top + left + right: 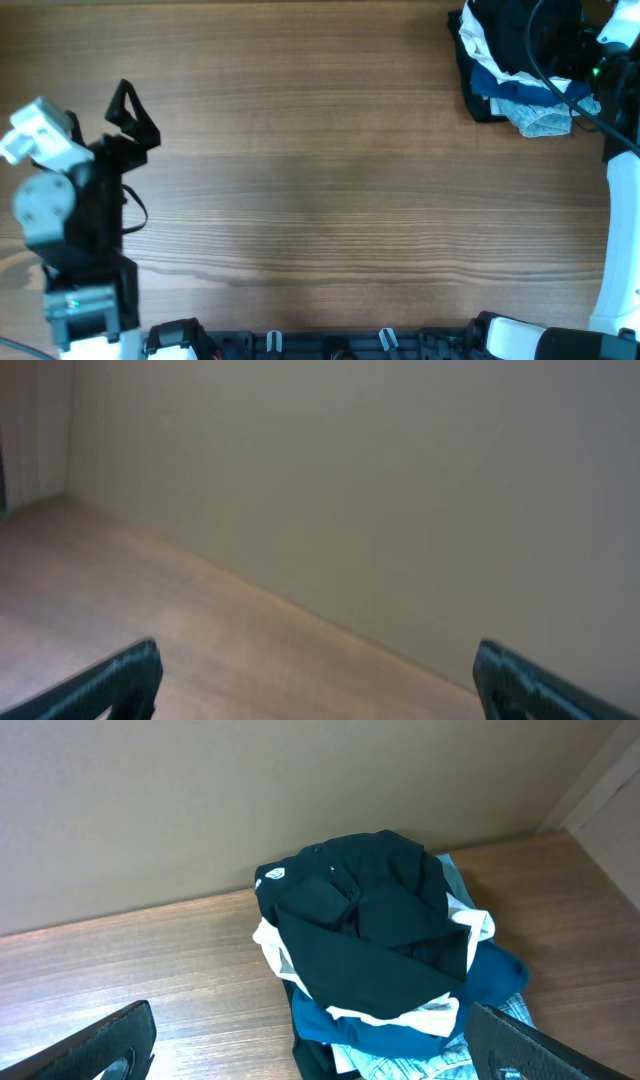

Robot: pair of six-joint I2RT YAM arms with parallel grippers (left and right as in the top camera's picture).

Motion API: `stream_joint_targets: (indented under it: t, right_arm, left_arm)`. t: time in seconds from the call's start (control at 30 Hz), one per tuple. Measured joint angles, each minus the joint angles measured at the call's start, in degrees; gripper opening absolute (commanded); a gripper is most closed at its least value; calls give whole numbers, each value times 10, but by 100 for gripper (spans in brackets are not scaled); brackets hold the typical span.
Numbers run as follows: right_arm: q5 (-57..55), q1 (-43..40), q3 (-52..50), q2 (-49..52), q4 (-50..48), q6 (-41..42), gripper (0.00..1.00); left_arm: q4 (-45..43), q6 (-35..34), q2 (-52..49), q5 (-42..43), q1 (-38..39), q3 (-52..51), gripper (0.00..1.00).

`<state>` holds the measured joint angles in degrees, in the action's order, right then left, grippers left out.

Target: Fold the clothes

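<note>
Black T-shirt (370, 920) is lying atop pile (400, 1030), far right (prob. soft, light, floppy); pinching a loose edge is seeming best. Left end effector (318, 680) & right end effector (320, 1045) are gaping wide.

We've got a pile (520, 92) of laundry in the far right corner of the table (330, 180), black shirt (503, 32) on top with white, blue and a pale patterned piece poking out under it. The right arm (620, 230) runs up the right edge and reaches over the pile, while the left gripper (135, 112) sits well apart by the left edge, fingers spread over bare wood.
</note>
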<state>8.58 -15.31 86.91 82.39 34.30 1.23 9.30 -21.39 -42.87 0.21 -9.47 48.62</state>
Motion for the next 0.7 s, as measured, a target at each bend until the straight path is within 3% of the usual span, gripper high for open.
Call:
stream_joint_targets:
  t: [0.23, 0.7]
  right_arm:
    - [0, 0, 0, 0, 0, 0, 100]
    - [0, 0, 0, 0, 0, 0, 100]
  left_arm:
    - [-146, -11, 110, 0, 23, -186, 100]
    - [-156, -13, 294, 0, 39, -359, 100]
